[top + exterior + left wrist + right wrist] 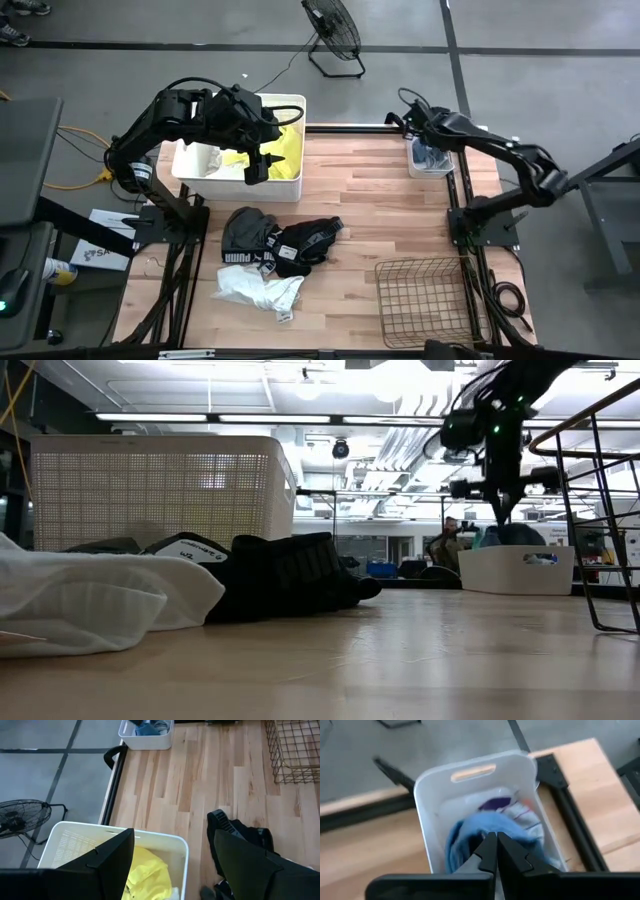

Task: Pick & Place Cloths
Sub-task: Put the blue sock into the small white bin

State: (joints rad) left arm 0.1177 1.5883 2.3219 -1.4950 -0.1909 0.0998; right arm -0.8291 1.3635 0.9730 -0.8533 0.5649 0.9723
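Observation:
My right gripper [492, 839] points down into a small white tub [470, 772] at the table's far right corner, shut on a blue sock [462, 837] that lies in the tub with a striped cloth [522, 817]. My left gripper [175, 870] hangs open above a white laundry basket [290, 187] at the far left, touching nothing. A neon yellow cloth [147, 870] lies in that basket. In the table's middle, black cloths with white print [285, 242] lie on the wood next to a white cloth [255, 290]. My right gripper has its two fingertips closed together on the top of the blue sock's bunched fabric [470, 832]. It comes from above, slanting down into the tub. The fingers hide the pinch itself. The sock still lies in the tub.
A brown wire basket [425, 295] stands at the near right corner. Bare wood lies between the cloth pile and the small tub [430, 165]. A fan [335, 35] stands on the floor beyond the far edge.

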